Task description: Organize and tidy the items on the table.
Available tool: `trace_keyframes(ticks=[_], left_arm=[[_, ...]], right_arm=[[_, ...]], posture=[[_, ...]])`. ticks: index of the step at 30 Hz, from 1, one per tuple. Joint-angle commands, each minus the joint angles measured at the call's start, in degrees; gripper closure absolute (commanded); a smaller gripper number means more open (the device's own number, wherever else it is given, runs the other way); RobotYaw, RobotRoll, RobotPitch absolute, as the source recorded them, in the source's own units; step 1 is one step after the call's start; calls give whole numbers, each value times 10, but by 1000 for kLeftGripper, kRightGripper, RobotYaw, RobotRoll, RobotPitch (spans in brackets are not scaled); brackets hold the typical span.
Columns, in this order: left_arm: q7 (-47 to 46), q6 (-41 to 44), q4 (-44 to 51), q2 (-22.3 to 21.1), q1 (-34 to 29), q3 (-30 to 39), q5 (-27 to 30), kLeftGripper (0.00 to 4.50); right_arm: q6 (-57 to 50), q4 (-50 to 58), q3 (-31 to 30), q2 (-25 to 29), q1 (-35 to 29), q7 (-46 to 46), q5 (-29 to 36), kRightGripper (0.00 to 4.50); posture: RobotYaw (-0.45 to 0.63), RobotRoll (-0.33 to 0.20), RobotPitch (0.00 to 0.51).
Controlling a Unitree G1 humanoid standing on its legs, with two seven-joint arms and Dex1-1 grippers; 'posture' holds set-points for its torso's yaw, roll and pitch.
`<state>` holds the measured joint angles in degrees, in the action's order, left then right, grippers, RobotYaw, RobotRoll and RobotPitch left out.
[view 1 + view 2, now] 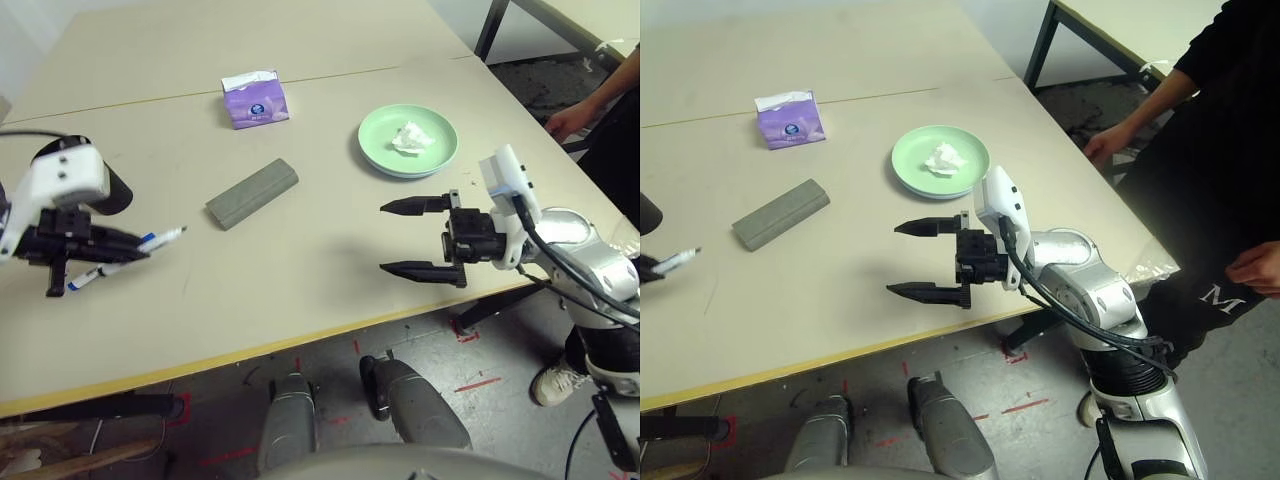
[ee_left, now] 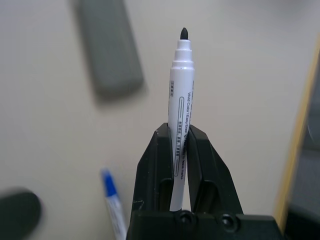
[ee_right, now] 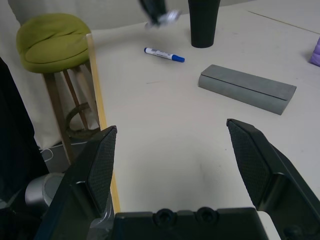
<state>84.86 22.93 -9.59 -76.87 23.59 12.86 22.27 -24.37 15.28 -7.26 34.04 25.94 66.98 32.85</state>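
Markers should go into the black cup (image 3: 202,25), I think: keep the uncapped marker (image 2: 180,115) steady, raise it over the rim, then release. The left claw (image 2: 180,131) is clamped on it, at near left above the table (image 1: 300,300); the right claw (image 1: 902,260) stands wide apart, seemingly empty.

the beige table (image 1: 330,250) carries a purple tissue box (image 1: 256,100), a grey glasses case (image 1: 252,194), stacked plates (image 1: 375,140), a black cup (image 1: 118,192) and a blue-capped marker (image 3: 164,54).
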Motion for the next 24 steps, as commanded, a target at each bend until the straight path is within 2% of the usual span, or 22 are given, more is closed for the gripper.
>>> trace_keyframes(ticks=[1,6,14,18,24], left_arm=[[-42,1,-33,24,23,26,10,4234],[-133,-27,-99,77,53,75,8,4234],[-289,-103,-206,139,52,154,-5,4234],[-366,-154,-263,157,59,174,-17,4234],[-421,-229,-325,174,81,171,-28,4234]], right_arm=[[1,-3,-2,-2,5,0,-3,0],[0,-8,1,-5,10,-7,-3,0],[-4,-16,4,-6,21,-18,-1,0],[-8,-15,0,-11,25,-24,0,0],[-14,-13,2,-14,29,-29,1,0]], posture=[[-109,0,193],[-106,0,194],[-89,0,196],[-79,0,194],[-83,0,191]])
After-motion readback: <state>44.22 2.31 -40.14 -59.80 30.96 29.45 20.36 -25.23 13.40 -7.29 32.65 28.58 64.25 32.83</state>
